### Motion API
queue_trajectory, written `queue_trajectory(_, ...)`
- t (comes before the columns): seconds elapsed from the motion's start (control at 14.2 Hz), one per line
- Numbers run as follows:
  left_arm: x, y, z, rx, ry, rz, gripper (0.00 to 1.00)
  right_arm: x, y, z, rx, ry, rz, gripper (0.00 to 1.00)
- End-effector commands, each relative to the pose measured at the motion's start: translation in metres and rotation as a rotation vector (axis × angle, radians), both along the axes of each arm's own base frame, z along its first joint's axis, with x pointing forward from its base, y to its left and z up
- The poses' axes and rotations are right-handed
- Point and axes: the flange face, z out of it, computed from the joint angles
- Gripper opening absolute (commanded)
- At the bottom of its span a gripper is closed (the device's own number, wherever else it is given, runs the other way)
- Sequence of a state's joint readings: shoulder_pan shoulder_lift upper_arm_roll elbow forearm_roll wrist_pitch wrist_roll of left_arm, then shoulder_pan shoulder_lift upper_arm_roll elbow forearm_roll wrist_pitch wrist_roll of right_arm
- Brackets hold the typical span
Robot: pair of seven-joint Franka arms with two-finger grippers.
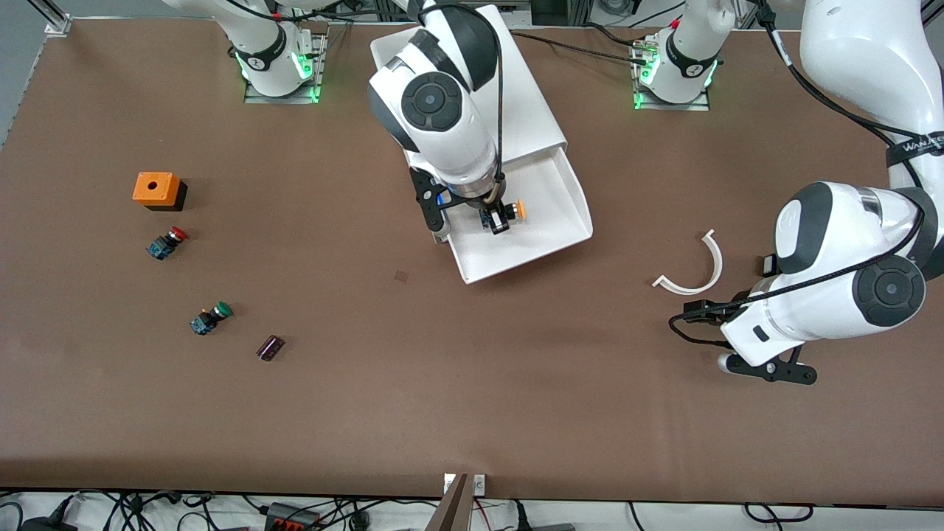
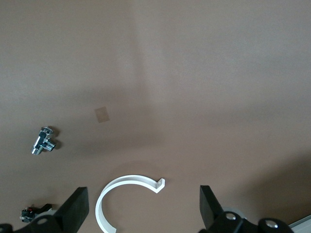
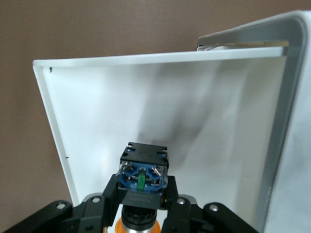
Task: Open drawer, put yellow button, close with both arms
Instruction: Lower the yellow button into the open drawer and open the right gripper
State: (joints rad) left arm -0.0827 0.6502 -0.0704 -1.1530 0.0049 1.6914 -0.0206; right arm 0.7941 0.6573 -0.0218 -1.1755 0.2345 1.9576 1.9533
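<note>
The uppermost drawer [image 1: 549, 232] stands pulled out of the white cabinet [image 1: 523, 110], its tray bare. My right gripper [image 1: 501, 219] hangs over the tray, shut on the yellow button [image 1: 518, 209]. In the right wrist view the button's black-and-blue body [image 3: 143, 170] sits clamped in the right gripper [image 3: 142, 194], orange cap toward the wrist, above the drawer floor [image 3: 97, 107]. My left gripper [image 1: 771, 369] waits at the left arm's end of the table. It is open [image 2: 144, 208] and holds nothing.
A white curved strip [image 1: 697, 274] [image 2: 126, 187] lies on the table under the left gripper. Toward the right arm's end lie an orange box [image 1: 156, 189], a red-capped button [image 1: 167, 243], a green-capped button [image 1: 211, 318] and a small dark part [image 1: 270, 347].
</note>
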Motion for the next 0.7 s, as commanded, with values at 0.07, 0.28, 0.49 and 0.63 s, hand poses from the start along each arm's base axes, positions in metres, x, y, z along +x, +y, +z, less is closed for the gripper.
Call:
queue_trajectory(0.07, -0.002, -0.003, 0.002, 0.012, 0.006, 0.038, 1.0, -0.007, 0.02, -0.017, -0.029, 0.001, -0.046, 0.05)
queue_trajectory(0.28, -0.002, -0.004, 0.002, 0.011, 0.006, 0.038, 1.0, -0.008, 0.022, -0.022, -0.029, -0.001, -0.05, 0.05)
queue_trajectory(0.49, -0.002, -0.003, 0.002, 0.012, 0.006, 0.039, 1.0, -0.007, 0.021, -0.02, -0.036, 0.015, -0.129, 1.0)
queue_trajectory(0.63, -0.002, -0.004, 0.002, 0.011, 0.006, 0.038, 1.0, 0.001, 0.015, -0.001, -0.023, 0.004, -0.153, 1.0)
